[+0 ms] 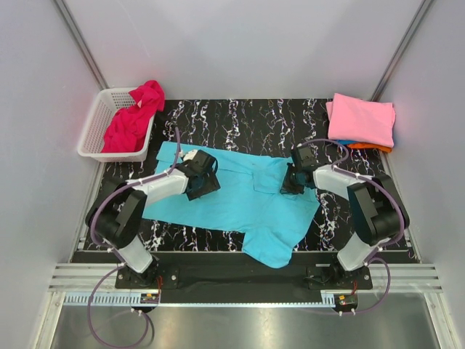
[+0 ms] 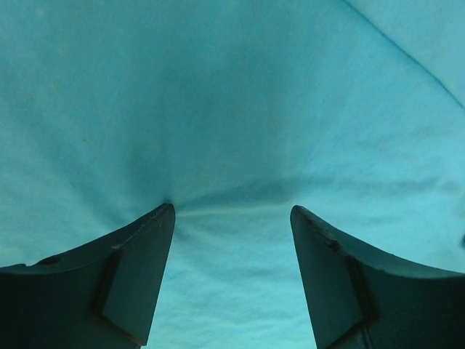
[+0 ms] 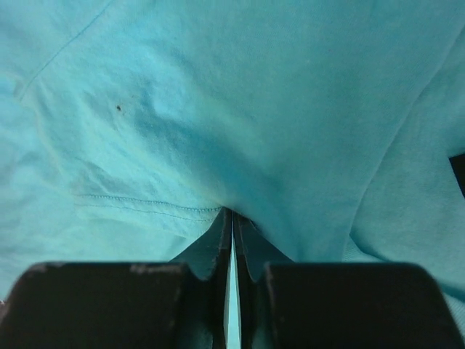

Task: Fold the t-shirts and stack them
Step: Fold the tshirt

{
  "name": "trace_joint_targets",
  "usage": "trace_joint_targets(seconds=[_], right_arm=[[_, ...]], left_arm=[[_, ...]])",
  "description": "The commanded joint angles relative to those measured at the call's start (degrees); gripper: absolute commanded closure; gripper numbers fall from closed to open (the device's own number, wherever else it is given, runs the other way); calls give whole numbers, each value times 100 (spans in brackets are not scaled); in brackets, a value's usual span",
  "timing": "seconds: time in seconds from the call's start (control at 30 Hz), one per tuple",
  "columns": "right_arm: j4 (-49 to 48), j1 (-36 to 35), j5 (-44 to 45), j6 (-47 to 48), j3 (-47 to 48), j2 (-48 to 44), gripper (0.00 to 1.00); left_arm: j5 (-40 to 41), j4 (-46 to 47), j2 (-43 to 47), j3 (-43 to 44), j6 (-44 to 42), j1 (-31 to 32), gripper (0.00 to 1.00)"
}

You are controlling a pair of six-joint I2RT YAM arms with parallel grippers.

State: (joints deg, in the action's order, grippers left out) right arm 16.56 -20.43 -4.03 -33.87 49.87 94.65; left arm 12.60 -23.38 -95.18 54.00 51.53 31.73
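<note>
Turquoise cloth is filling the middle of the top view. The turquoise shirt (image 1: 240, 196) is lying spread out on the black tabletop (image 1: 247, 116), and one part is hanging toward the lower middle of the frame. The left end effector (image 1: 202, 174) is sitting over the left side of the shirt. Its jaws are standing wide apart and its tips are pressing lightly on the cloth. The right end effector (image 1: 294, 178) is working at the right side of the shirt. Its jaws are squeezing together, and in the wrist view they are pinching a little ridge of the cloth.

I think the robot is getting a hold for a fold. To do it well, the left jaws should be closing on just the top layer. Both sides should then be lifting together and low, so the shirt is not bunching up.

A red shirt (image 1: 134, 116) is waiting in the white basket (image 1: 94, 123) at the upper left. A folded pink shirt (image 1: 361, 120) is topping the stack at the upper right.
</note>
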Motion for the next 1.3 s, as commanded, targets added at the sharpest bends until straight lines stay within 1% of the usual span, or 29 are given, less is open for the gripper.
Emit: trace_joint_targets(seconds=[0.0,0.17,0.23,0.37,0.43,0.53,0.7,1.0,1.07,1.17,1.27], right_arm=[[321,-32,640,64,330,527,91],[875,-32,1114,249,1270,1072,92],[1121,-32,1360,407,1742,1326,92],[1525,-14,1668,697,2614,1837,91],[1684,12,1669,864,3052,2126,90],[1877,12,1651,1057,3467,2408,91],[2018,39,1686,1198,3776,2655,90],[2167,214,1581,1330,4259,3164,90],[2185,241,1564,1348,4321,3226,90],[2220,276,1598,1391,4295,3165,91],[2238,276,1607,1400,4093,2806,91]], left_arm=[[-109,-352,69,-512,173,-53,27],[-47,-448,394,-776,323,-61,27],[-56,-449,368,-716,340,-53,26],[-117,-457,79,-286,253,-61,26],[-100,-501,-193,-75,148,-61,26],[-47,-536,-527,330,25,-79,26],[-126,-606,-1081,998,-187,-202,26],[-258,-756,-2031,2053,-503,-623,26],[-276,-791,-2145,2237,-573,-703,26],[-320,-835,-2181,2273,-644,-738,26],[-381,-826,-1805,2063,-626,-720,26]])
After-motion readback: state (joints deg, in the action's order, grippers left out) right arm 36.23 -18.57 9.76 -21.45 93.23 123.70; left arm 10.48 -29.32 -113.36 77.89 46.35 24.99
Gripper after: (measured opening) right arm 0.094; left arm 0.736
